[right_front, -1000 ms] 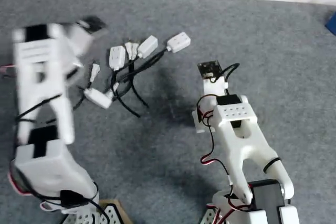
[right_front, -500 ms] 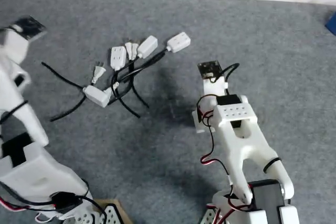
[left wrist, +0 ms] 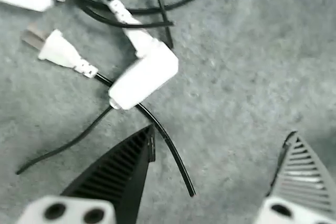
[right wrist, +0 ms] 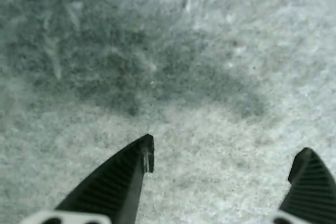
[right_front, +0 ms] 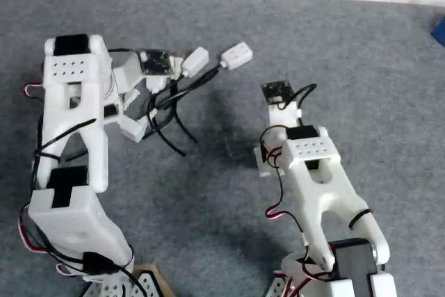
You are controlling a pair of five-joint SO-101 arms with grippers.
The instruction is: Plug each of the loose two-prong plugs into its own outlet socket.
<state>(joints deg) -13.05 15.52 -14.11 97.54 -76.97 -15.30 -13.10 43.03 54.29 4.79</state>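
Several white plugs and outlet sockets on black cables lie in a tangle at the back left of the grey carpet. Two socket blocks (right_front: 196, 60) (right_front: 236, 55) lie at the back, another white block (right_front: 132, 128) nearer the front. My left arm (right_front: 73, 95) hangs over this cluster. Its gripper (left wrist: 220, 132) is open above the carpet, just short of a white block (left wrist: 144, 74) and a loose two-prong plug (left wrist: 55, 51). My right arm (right_front: 309, 151) stands mid-table, its gripper (right wrist: 226, 148) open over bare carpet and holding nothing.
Black cables (right_front: 174, 119) loop out from the cluster toward the middle, and one cable end (left wrist: 178, 166) lies between the left fingers. A blue object (right_front: 439, 31) sits at the right edge. A pale strip borders the carpet's far edge.
My left arm has swung in from the far left and now hangs over the plug cluster, covering some of the plugs. The right arm has not moved.
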